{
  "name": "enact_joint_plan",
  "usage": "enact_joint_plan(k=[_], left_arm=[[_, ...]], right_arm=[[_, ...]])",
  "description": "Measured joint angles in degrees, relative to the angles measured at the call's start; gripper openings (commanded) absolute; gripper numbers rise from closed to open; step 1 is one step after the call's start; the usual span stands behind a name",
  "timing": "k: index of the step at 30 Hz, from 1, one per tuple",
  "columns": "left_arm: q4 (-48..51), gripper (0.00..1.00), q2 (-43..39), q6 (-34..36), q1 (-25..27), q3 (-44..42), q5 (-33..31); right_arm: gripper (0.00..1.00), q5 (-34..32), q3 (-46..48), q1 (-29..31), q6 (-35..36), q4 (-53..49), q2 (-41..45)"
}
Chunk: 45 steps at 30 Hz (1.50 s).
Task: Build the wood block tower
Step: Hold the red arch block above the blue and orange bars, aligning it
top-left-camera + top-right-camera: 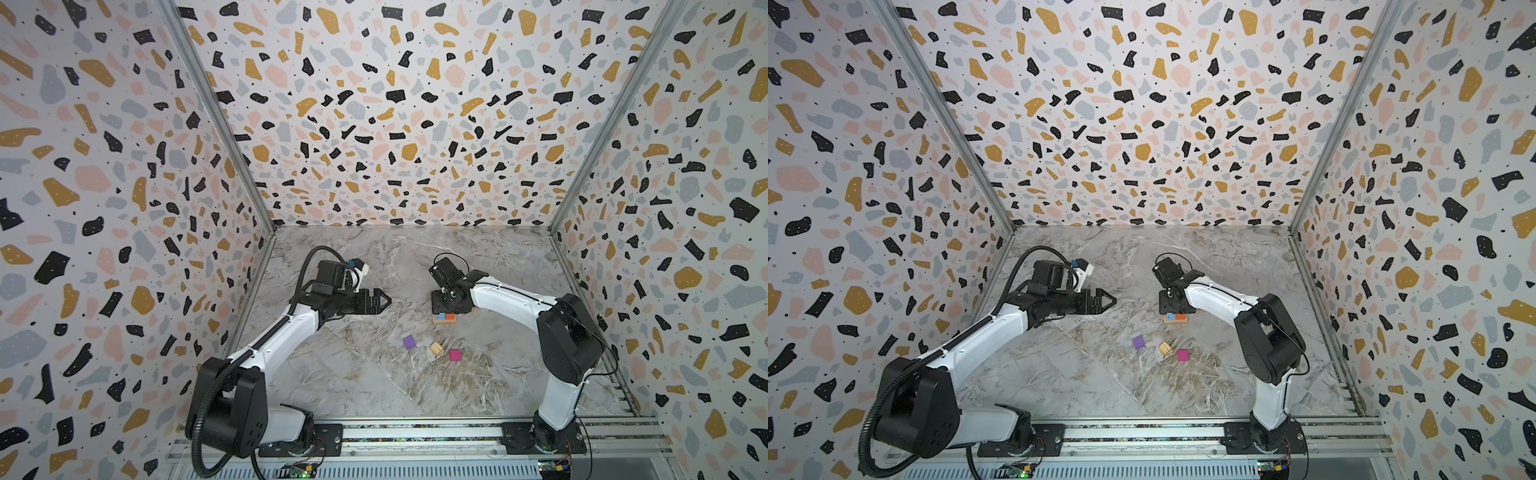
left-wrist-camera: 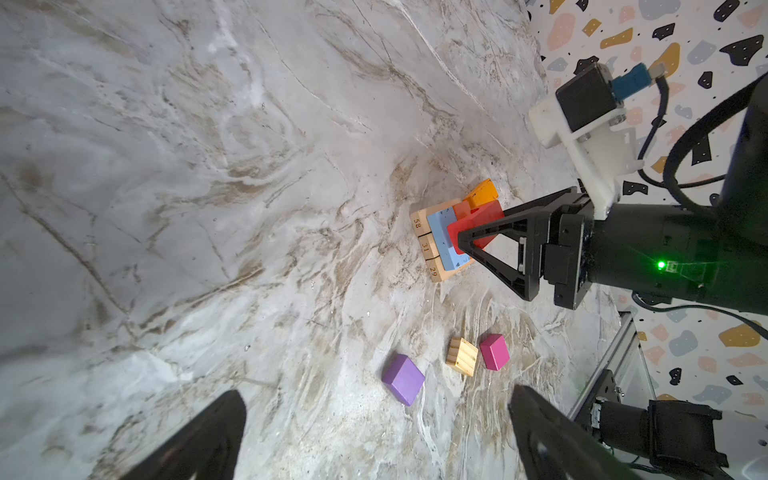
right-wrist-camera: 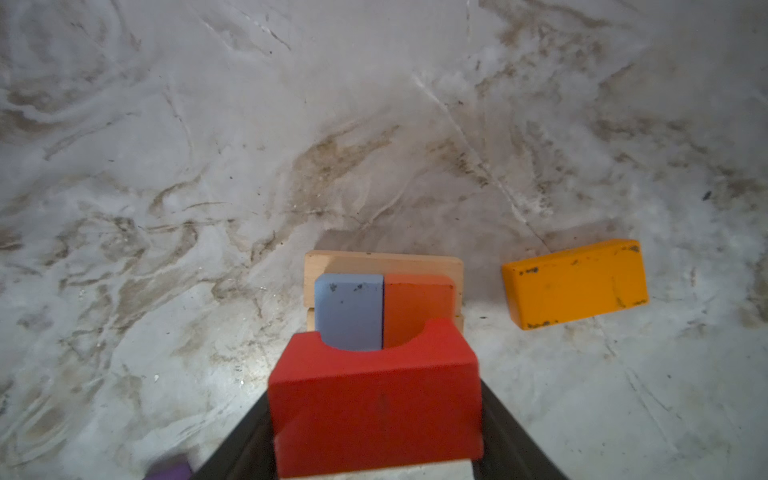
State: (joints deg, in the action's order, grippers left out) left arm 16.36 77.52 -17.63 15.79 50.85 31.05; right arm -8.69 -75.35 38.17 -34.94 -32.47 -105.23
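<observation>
Nearest the arm bases, three loose cubes wait on the desk (image 1: 374, 395): a purple cube (image 1: 409, 342), a tan cube (image 1: 436, 348) and a magenta cube (image 1: 455, 355), the last two close together. Just beyond stands the started wood block tower (image 1: 444, 318). Its tan base blocks (image 3: 382, 264) lie side by side with their long axes running left to right. Crossing them, a light blue block (image 3: 349, 311) and a red-orange block (image 3: 417, 307) touch along a seam and point away from the bases. The right hand (image 1: 442, 307) is clamped on a red arch block (image 3: 374, 399) directly over that pair. The block's long axis spans finger to finger, parallel to the base, and the pair shows through its half-round notch. I cannot tell whether it rests on them yet. The step in hand looks like laying the third layer; next it should settle level across the seam, release and lift straight off. An orange block (image 3: 575, 284) lies flat just beside the stack. The left hand (image 1: 380, 300) hangs well apart, fingers spread wide and empty.
</observation>
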Motion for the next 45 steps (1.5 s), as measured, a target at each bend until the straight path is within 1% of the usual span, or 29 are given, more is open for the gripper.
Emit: enact_joint_plan(k=[17,30,45], left_arm=[[0.02,1.00,-0.02,0.02,0.00,0.00,-0.02],[0.04,1.00,-0.02,0.02,0.00,0.00,-0.04],[0.04,1.00,-0.02,0.04,0.00,0.00,-0.07]], right_arm=[[0.51,-1.36,-0.74,-0.02,0.00,-0.15,-1.55],[0.54,-1.40,-0.87,0.00,0.02,-0.17,-1.66],[0.64,-1.44,-0.90,0.33,0.02,-0.26,-1.66]])
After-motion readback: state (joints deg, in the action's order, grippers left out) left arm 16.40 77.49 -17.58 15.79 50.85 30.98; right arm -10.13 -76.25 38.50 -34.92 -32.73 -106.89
